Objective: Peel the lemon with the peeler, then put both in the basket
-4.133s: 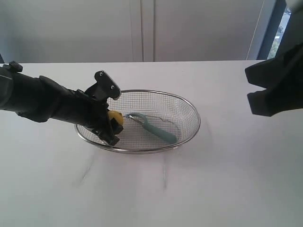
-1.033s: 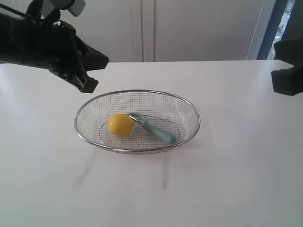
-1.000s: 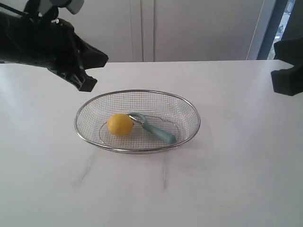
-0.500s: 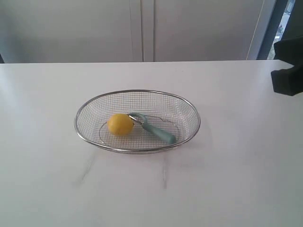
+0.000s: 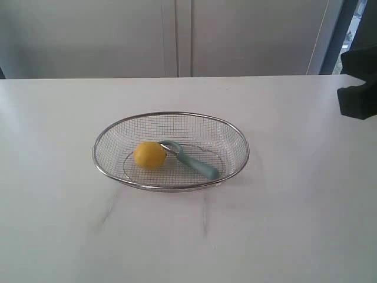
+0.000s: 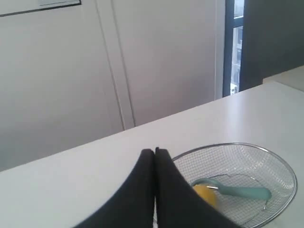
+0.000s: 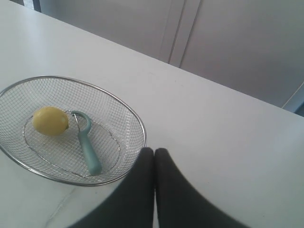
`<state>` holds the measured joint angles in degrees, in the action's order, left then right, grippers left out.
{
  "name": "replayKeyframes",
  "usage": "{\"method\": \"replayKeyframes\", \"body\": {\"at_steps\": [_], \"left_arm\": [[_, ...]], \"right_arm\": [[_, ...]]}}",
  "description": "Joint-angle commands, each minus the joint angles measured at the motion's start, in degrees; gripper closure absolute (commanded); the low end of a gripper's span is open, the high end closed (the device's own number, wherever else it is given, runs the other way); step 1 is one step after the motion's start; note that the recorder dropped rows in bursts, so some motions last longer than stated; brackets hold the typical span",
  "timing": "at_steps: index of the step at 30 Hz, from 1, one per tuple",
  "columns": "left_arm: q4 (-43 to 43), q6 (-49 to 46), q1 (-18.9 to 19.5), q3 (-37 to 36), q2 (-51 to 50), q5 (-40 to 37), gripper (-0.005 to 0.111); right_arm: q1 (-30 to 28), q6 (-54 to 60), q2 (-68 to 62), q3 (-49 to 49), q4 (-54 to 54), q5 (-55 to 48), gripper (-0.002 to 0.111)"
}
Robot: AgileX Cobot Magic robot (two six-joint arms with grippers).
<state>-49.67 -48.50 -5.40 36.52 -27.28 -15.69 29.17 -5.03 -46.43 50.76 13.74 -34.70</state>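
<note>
**Yellow lemon and teal peeler lie in the wire basket, both grippers empty**

Silver mesh holds both task things, and the basket stands on the white table. The lemon rests on the basket floor. The peeler lies beside it, with its curved metal head just next to the fruit and its handle pointing away. Whether head and lemon actually touch cannot be told.

The left gripper has its two dark fingers pressed together with nothing between them. It hangs above the table, with the basket ahead of it and lower, well apart from the fingertips.

The right gripper is likewise pressed together and holds nothing. The basket's rim lies well below its tips and apart from them, and the peeler's handle end is the nearest of the contents, with the lemon farther off.
</note>
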Motion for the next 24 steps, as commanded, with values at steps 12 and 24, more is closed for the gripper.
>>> {"method": "replayKeyframes", "body": {"at_steps": [12,24], "left_arm": [[-6.0,8.7,0.3,-28.9,27.3,17.5,0.107],[-6.2,20.5,1.2,-34.3,27.3,23.4,0.107]], "right_arm": [[0.0,0.2,0.3,-0.2,0.3,0.4,0.108],[0.0,0.2,0.3,-0.2,0.0,0.3,0.108]]}}
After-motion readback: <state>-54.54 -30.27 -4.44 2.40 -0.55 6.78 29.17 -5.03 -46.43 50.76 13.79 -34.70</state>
